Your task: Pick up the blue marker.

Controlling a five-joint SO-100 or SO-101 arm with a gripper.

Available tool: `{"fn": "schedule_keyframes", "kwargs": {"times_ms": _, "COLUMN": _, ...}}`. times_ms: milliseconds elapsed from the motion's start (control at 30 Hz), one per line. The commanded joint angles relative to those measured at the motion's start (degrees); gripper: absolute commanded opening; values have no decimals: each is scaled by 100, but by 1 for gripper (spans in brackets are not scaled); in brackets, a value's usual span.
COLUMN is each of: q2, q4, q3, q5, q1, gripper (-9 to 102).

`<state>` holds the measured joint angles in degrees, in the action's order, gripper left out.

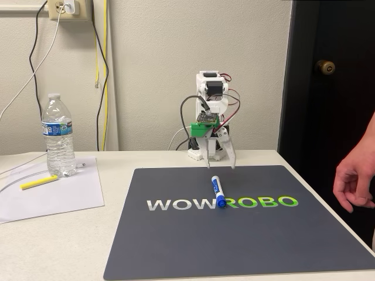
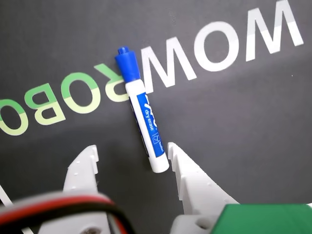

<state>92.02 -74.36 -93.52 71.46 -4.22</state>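
Jaws spread wide, pinching nothing, with the blue marker (image 2: 143,110) lying flat on the dark mat (image 2: 243,126); its white butt end sits just between their tips, blue cap pointing away. Its printed barrel reads in the wrist view. The fixed view adds a hand (image 1: 354,181) beyond the mat's right edge and a water bottle (image 1: 58,136) far left on the desk (image 1: 53,246).

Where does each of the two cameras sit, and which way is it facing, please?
Fixed view: stands at the table's near edge, facing the arm and wall across the dark mat; shows the whole arm, its end effector open above the mat, and a person's hand at the right.
Wrist view: rides on the arm, looking down past the two open fingers of the end effector at the mat.
Shared: the blue marker lying on the mat's WOWROBO lettering.
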Motion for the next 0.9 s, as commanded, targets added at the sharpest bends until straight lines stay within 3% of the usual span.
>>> {"fn": "schedule_keyframes", "kwargs": {"times_ms": 0, "q2": -88, "q4": -18, "q3": 439, "q5": 88, "q1": 0, "gripper": 40}}
{"fn": "schedule_keyframes", "kwargs": {"times_ms": 333, "q2": -773, "q4": -237, "q3": 1143, "q5": 466, "q1": 79, "gripper": 53}}
{"fn": "schedule_keyframes", "kwargs": {"times_ms": 867, "q2": -1652, "q4": 246, "q3": 1143, "q5": 1011, "q1": 404, "gripper": 53}}
